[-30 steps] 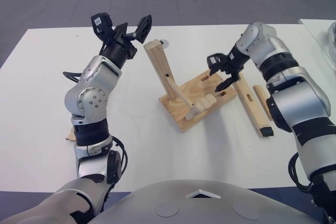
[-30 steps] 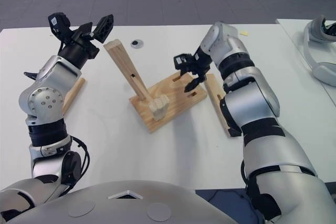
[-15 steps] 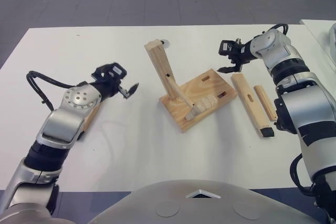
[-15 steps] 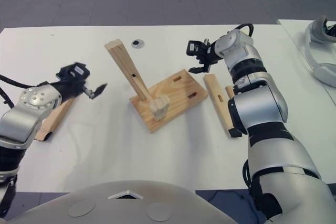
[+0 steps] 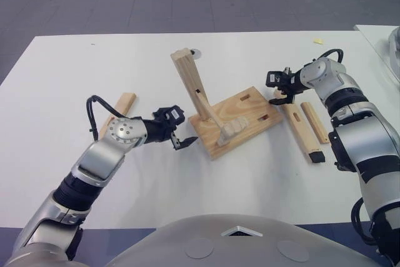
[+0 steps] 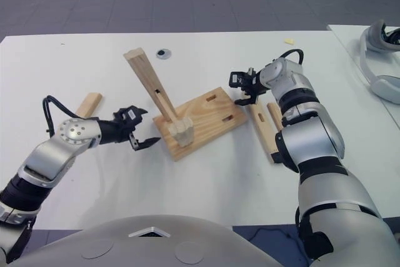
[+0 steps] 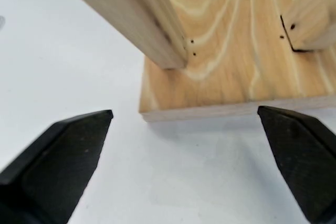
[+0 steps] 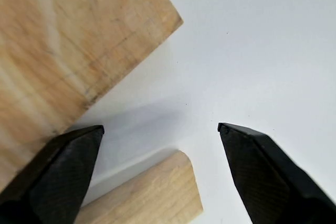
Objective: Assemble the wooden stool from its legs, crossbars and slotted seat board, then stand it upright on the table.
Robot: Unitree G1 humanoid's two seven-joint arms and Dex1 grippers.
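The slotted seat board (image 5: 245,112) lies flat mid-table with two legs (image 5: 192,85) standing tilted in it and a crossbar joining them. One loose wooden leg and a thinner crossbar lie to its right, and another leg (image 5: 119,107) lies at the left behind my left arm. My left gripper (image 5: 182,139) is open, low at the board's left corner; in the left wrist view its fingertips (image 7: 60,158) flank the board edge (image 7: 226,66). My right gripper (image 5: 277,89) is open at the board's far right corner (image 8: 58,40), above a leg's rounded end (image 8: 152,195).
A small dark disc (image 5: 197,53) sits behind the upright legs, and a yellow scrap (image 5: 319,40) lies at the back right. A grey headset (image 6: 382,60) rests on the neighbouring table to the right. White tabletop lies open in front of the board.
My left arm dropped from high above the table to the board's left corner. My right gripper drew back off the board to its far right corner.
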